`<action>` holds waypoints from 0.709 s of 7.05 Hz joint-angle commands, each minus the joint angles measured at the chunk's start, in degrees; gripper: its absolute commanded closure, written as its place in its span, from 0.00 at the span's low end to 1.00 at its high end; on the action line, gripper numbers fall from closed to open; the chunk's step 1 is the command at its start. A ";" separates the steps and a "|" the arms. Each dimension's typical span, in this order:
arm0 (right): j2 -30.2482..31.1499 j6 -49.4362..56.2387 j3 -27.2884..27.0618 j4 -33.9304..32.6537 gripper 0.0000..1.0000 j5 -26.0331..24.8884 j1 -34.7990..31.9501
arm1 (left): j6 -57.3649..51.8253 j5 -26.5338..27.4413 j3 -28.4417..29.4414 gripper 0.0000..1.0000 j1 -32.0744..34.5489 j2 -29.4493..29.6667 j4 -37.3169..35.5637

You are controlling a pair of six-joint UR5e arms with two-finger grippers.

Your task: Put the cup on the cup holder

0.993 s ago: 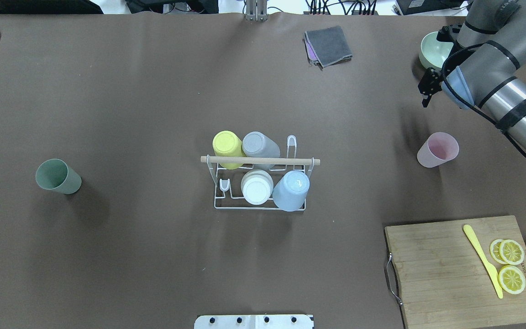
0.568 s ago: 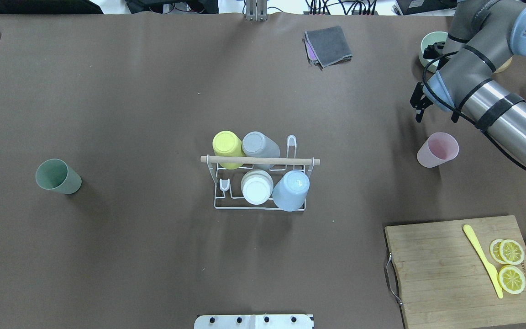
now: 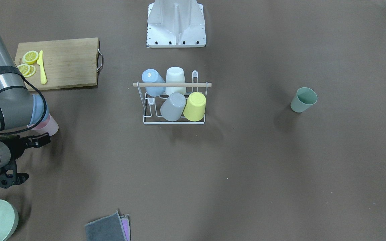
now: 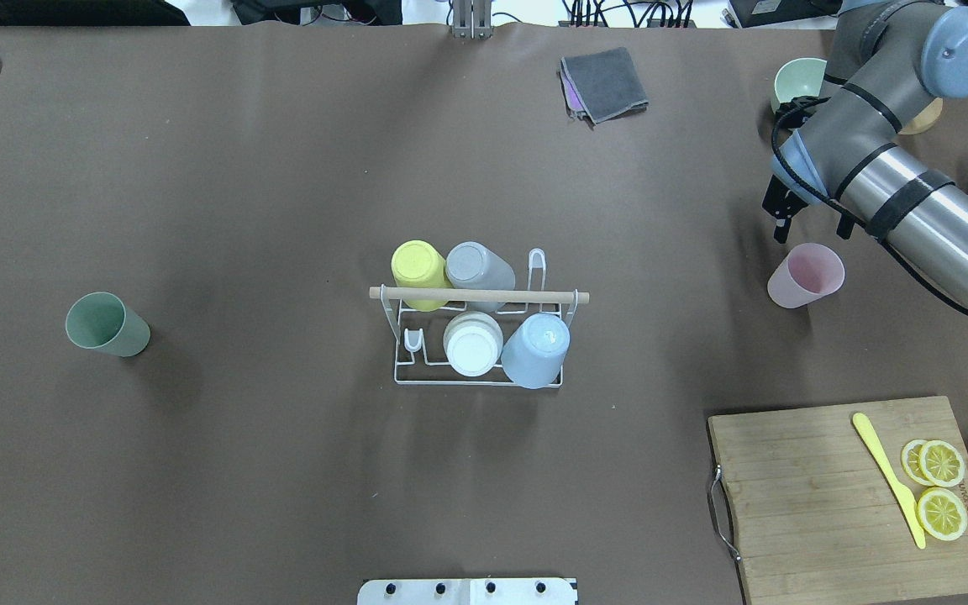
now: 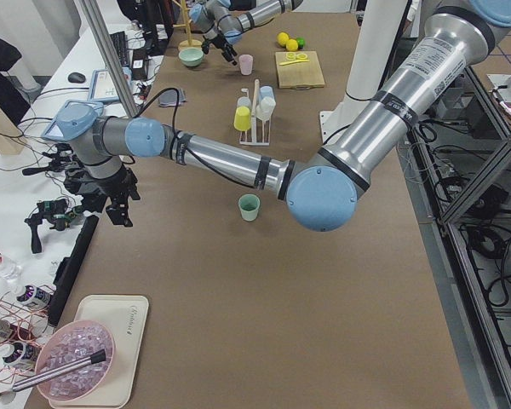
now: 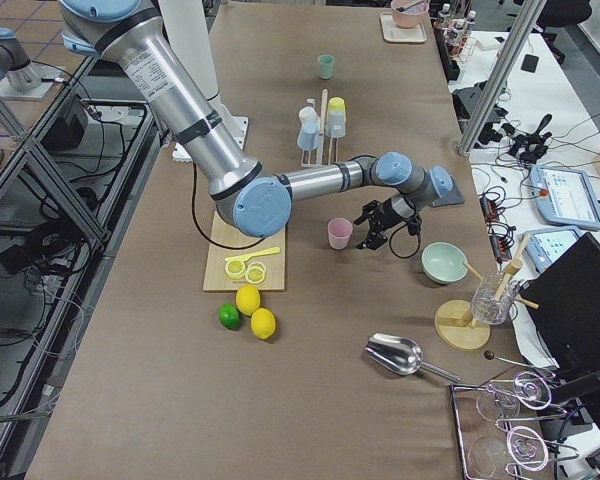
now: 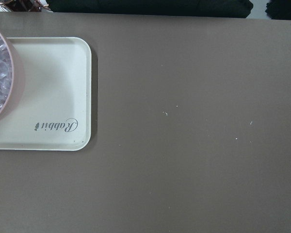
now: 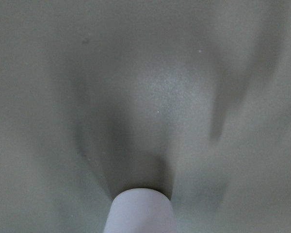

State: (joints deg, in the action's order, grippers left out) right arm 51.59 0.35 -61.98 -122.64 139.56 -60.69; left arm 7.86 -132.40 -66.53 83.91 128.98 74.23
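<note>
1. Claw of left arm (image 5: pixel 111 200): hung over the left end of the bench (image 5: pixel 324 298); grip state could not be told.
2. Green cup (image 4: pixel 106 325): stood upright, alone at left.
3. Cup holder (image 4: pixel 534 296): mid-bench, bore four upturned cups (image 4: pixel 473 344).
4. Pink cup (image 4: pixel 805 276): stood upright at right.
5. Claw of right arm (image 4: pixel 810 228): released, empty, just beside pink cup.

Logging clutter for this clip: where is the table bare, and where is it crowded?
Bare: between green cup and rack, and between rack and pink cup. Crowded: the right end, with right gripper, bowl, cutting board.
</note>
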 commanded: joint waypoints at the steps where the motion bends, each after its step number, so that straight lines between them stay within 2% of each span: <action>1: -1.05 1.23 2.74 -0.75 0.02 0.09 0.39 | 2.32 0.39 1.22 0.03 -5.48 1.10 -3.47; 2: -1.14 1.23 2.92 -0.76 0.02 0.62 0.83 | 2.69 -0.31 1.22 0.03 -7.69 1.10 -4.61; 4: -1.93 0.97 4.14 -0.93 0.03 0.97 1.53 | 2.69 -8.01 1.13 0.03 -9.20 2.40 -11.97; 5: -2.80 1.14 5.54 -2.58 0.05 2.37 1.97 | 2.52 -8.22 1.05 0.03 -10.86 3.72 -15.57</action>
State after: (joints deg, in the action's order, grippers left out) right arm 49.68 1.44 -57.95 -123.87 140.70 -59.23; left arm 10.45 -138.74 -65.40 74.67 131.34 62.87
